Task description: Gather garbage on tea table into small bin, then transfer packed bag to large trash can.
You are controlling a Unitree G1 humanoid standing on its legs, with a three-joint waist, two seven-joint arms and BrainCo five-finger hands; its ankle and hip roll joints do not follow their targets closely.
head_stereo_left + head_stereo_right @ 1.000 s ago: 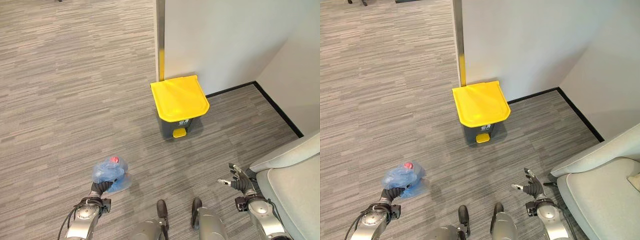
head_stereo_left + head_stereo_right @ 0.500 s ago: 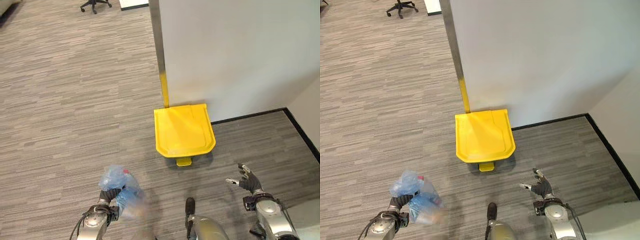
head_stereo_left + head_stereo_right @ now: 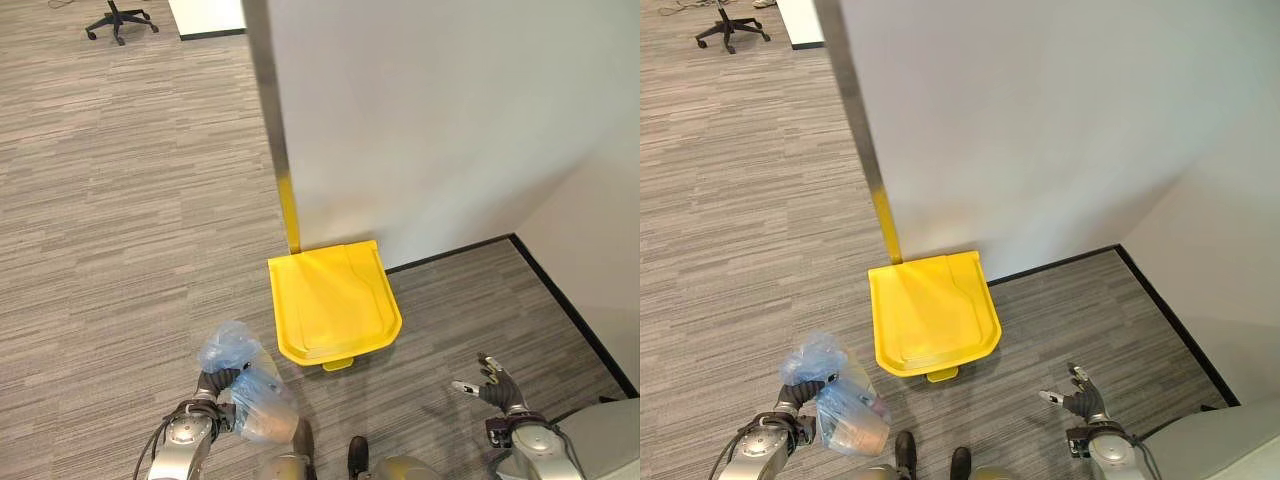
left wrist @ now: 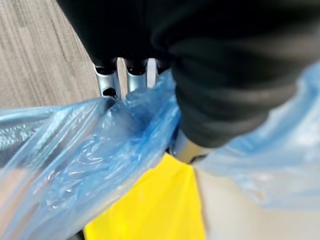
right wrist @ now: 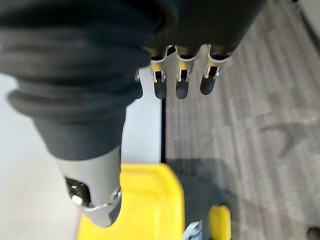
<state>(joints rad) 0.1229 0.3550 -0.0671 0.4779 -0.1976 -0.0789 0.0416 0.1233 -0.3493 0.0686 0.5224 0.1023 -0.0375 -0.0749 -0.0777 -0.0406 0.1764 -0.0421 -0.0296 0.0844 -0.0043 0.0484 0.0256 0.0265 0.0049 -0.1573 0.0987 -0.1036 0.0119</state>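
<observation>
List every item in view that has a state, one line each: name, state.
Large trash can: yellow lid closed, standing against the wall.
Blue garbage bag: filled, off the floor, held at its bunched neck.
Left hand: shut on the bag.
Right hand: open, holding nothing.
Office chair: upright, unoccupied.

A black wheeled office chair stands far off on grey striped carpet, beside a white wall with black skirting.

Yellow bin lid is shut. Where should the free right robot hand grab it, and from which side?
Probably the lid's front lip, from the robot's side, lifting up: that overhanging edge faces the robot, and the back edge sits against the wall. The right robot hand is open; the left robot hand holds the blue bag.
</observation>
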